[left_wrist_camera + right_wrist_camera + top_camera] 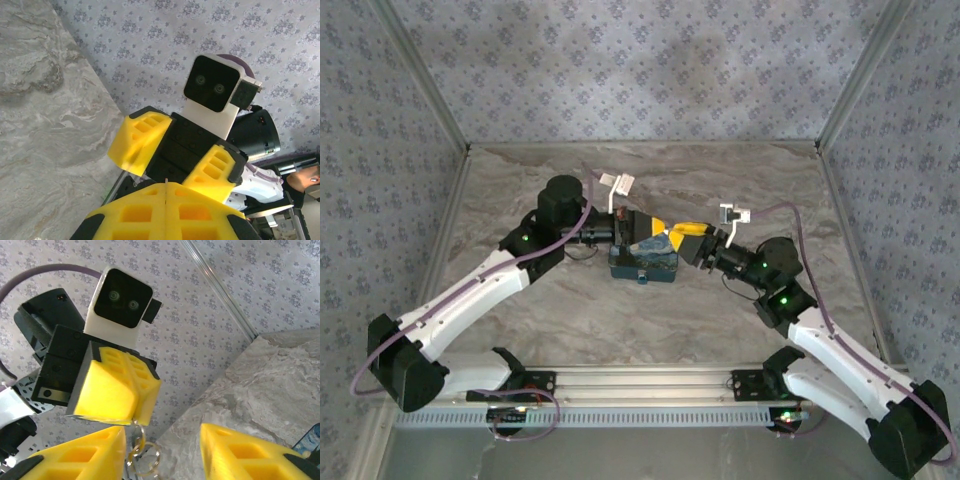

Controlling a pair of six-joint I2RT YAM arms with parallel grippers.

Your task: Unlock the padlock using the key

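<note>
Looks like a key handoff: left tool (pixel 165 210) pinches a thin metal key ring (pixel 137 445), spread right tool (pixel 177 155) should grab next.

Matt veined stone-look table (pixel 740 320), shiny metal key ring (pixel 145 461), matt yellow plastic end effector fingers (pixel 107 390)

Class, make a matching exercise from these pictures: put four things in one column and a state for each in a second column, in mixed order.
Things:
1 left gripper
2 right gripper
3 key ring
4 blue tin

States:
A open
B resting on the table
C shut
D dangling from the shut gripper

Pairs: 1-C, 2-A, 3-D, 4-B
</note>
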